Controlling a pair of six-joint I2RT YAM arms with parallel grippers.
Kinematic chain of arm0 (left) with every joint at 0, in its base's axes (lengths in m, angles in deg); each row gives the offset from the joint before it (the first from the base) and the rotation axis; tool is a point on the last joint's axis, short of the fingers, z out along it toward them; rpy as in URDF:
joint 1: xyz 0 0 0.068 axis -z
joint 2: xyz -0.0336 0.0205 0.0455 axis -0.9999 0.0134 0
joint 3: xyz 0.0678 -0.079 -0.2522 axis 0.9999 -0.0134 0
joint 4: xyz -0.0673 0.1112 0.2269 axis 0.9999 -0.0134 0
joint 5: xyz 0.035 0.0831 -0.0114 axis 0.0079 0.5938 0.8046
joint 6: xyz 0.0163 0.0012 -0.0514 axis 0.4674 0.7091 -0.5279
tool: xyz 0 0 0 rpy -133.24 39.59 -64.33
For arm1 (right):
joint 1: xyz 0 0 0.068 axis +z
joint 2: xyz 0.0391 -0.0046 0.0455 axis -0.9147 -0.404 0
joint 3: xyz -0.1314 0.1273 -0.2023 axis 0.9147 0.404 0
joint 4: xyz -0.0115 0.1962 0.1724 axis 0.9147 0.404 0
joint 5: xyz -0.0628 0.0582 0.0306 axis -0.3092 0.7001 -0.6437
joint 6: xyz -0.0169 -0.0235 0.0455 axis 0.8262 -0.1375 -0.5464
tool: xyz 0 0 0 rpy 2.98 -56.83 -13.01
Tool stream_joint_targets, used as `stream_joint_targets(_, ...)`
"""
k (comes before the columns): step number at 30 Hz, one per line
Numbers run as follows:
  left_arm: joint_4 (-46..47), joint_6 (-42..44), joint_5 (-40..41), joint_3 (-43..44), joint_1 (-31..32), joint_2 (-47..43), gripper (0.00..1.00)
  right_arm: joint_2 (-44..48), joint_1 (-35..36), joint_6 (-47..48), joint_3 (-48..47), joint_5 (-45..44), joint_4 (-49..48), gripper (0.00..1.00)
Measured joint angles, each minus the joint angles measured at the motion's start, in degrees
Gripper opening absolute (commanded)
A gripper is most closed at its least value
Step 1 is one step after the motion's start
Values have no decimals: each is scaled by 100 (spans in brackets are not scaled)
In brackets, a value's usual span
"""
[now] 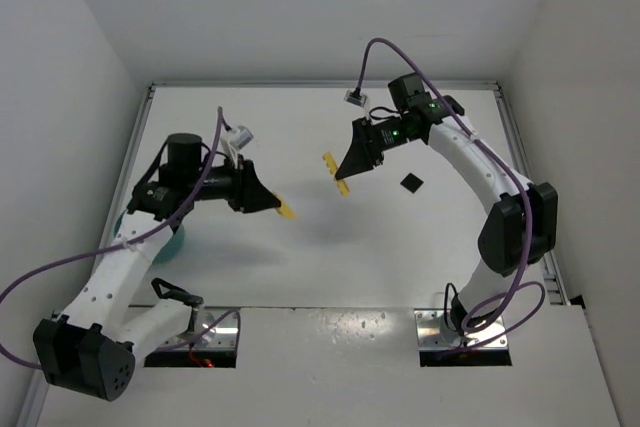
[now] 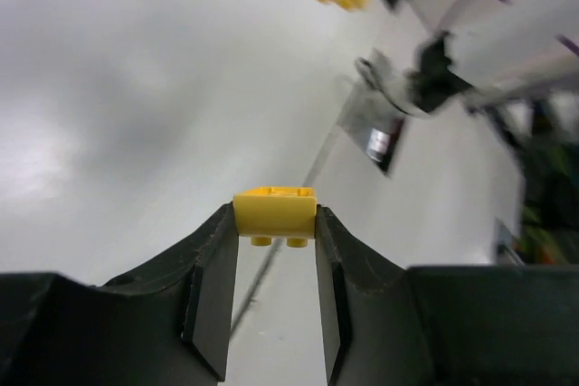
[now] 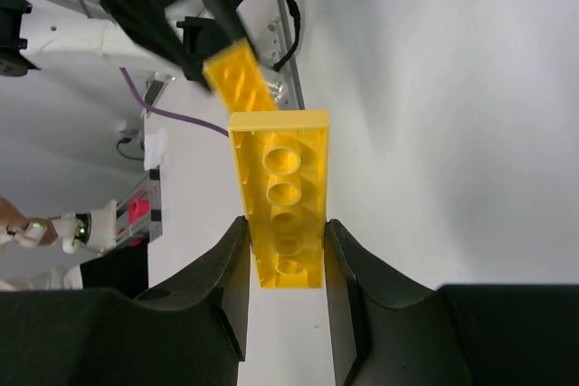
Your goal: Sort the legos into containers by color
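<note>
A small yellow brick is pinched in the left claw, a long yellow brick in the right claw, presumably for binning.

The left gripper is holding a short brick left of the long brick in the right gripper (both above the table); the bowl is sitting beneath the left arm.
</note>
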Motion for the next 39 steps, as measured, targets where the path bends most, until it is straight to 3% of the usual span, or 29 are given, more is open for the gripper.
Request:
stream_joint_targets(3, -769, 487, 1248, 901, -273, 105, 0, 7, -39, -83, 42, -63, -103, 0)
stream_joint_targets(7, -1270, 820, 3574, 1749, -603, 87, 0, 11, -63, -144, 70, -144, -129, 0)
stream_joint_targets(12, -1864, 1054, 5952, 1792, -1167, 125, 0, 11, -87, -144, 68, -184, -127, 0)
stream_joint_targets(16, -2107, 1231, 6972, 1681, -1622, 120, 0, -61, -92, -133, 4, -184, -79, 0)
stream_joint_targets(27, -2146, 1823, 7840, 1416, -2874, 157, 0, -603, -92, 76, -297, -181, 166, 0)
stream_joint_targets(39, -2081, 2173, 6830, 1019, -4081, 597, 0, -678, -92, 168, -361, -186, 254, 0)
